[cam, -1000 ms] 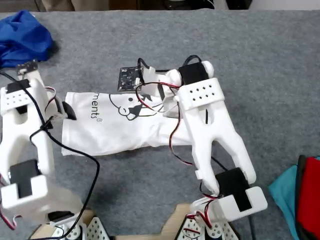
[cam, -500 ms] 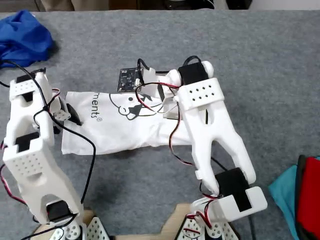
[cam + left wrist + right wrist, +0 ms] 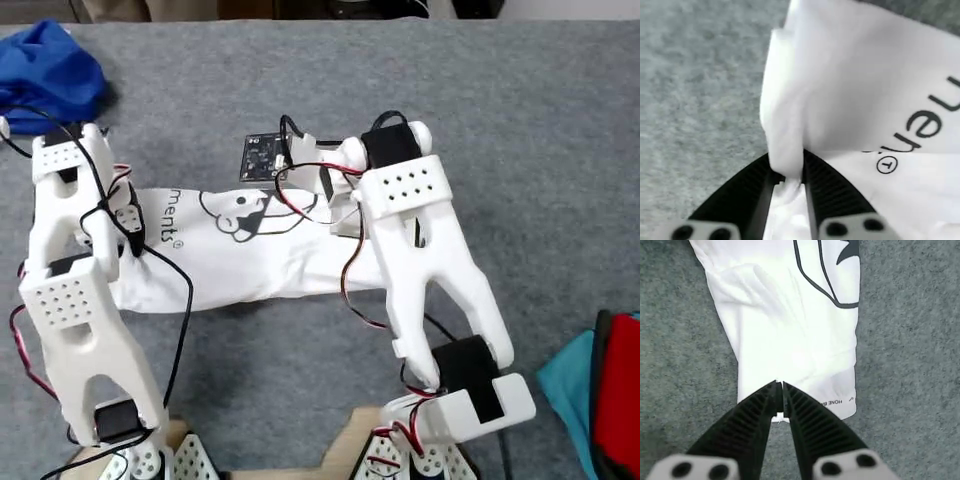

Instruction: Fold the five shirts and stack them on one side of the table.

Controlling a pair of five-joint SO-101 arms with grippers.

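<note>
One blue shirt sits crumpled at the far left corner of the grey desk. My left fingers are clenched on a bunched fold at the left end of the white shirt — it lies stretched across the desk's middle. My right fingers hover above its right end, closed and not holding the cloth. Teal cloth and red cloth lie at the desk's right edge.

I see the white shirt, black print up, lying as a long folded strip across the desk. A blue shirt sits crumpled far left, with a teal shirt and a red shirt at the near-right edge.
</note>
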